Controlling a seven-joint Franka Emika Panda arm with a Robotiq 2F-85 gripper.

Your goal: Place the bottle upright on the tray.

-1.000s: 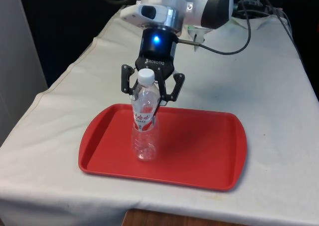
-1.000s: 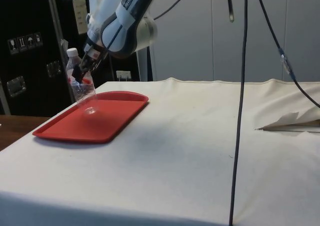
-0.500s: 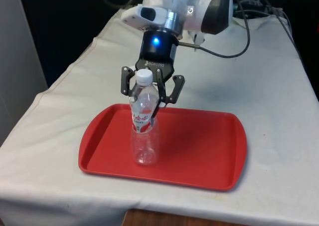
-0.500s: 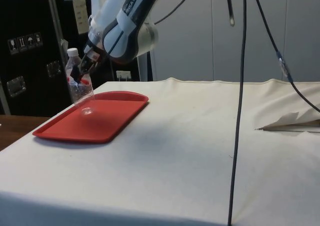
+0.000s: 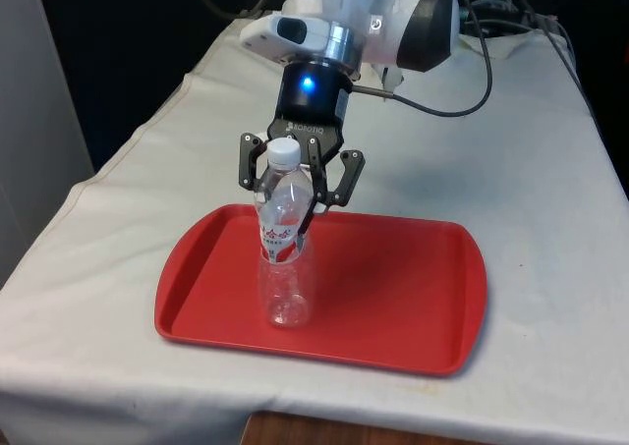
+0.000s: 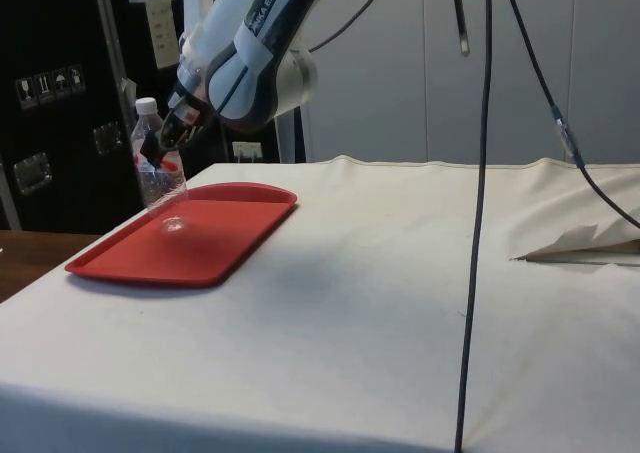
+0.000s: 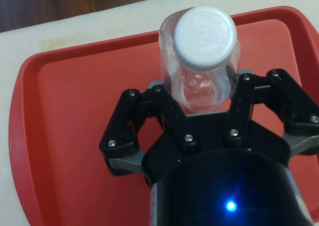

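Gripper, one, black, two-fingered: tilted down over the tray from the robot's side, its fingers closed on the bottle's upper body. In the wrist view the pads flank the bottle at its shoulder; the jaws are nearly shut, clamped on it. Also seen in the side view, level with the bottle's label.

Bottle, one: clear plastic, empty, white screw cap, one label band in red and white around the middle. Standing on its base on the tray, roughly upright, neck leaning slightly away from the gripper. Position: toward the front view's left half of the tray, nearer the near rim than the far one. Side view; wrist view, seen cap-first.

Tray, one: red plastic, rectangular with rounded corners and a low raised rim, lying flat on the cloth near the table's near edge. Carries the bottle. Side view; wrist view.

Table cloth, one: white, somewhat creased, covering the whole table.

Cables, two: dark, hanging down in front of the side view.
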